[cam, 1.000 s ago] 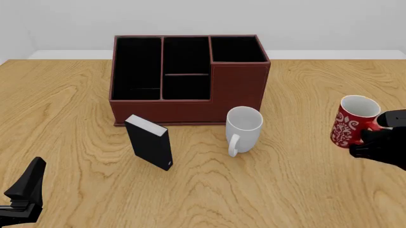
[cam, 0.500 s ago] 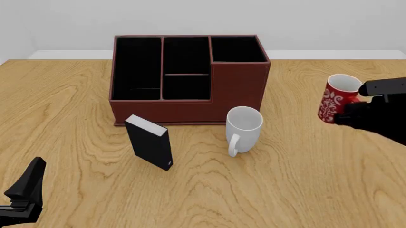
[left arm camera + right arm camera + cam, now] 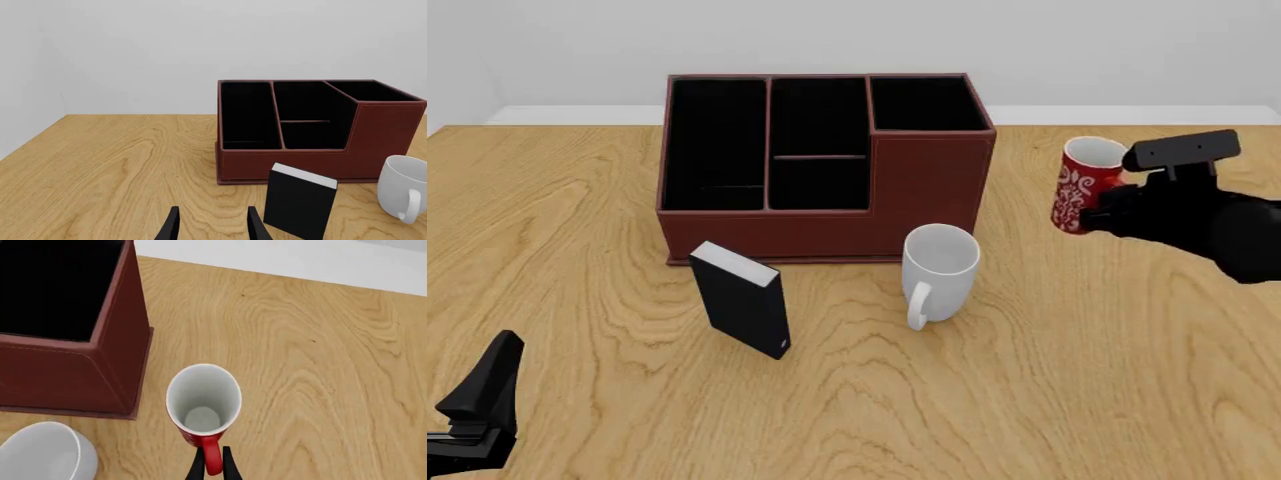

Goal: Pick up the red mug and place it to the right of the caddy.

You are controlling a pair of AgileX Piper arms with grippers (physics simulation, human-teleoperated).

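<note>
Red mug point(image 3: 1080, 185) held by its handle in the right gripper point(image 3: 212, 466), just right of the caddy point(image 3: 928, 190).

Front view: bare table point(image 3: 1094, 380) lies below and right of the mug; it has moved left and farther back.
Left wrist view: left gripper point(image 3: 210, 226) empty, fingers apart.
Right wrist view: a strip of wood separates mug and caddy wall.

R pincer point(image 3: 1110, 212) clamped on red mug point(image 3: 1084, 185) handle; L pincer point(image 3: 211, 229) apart, low.
</note>
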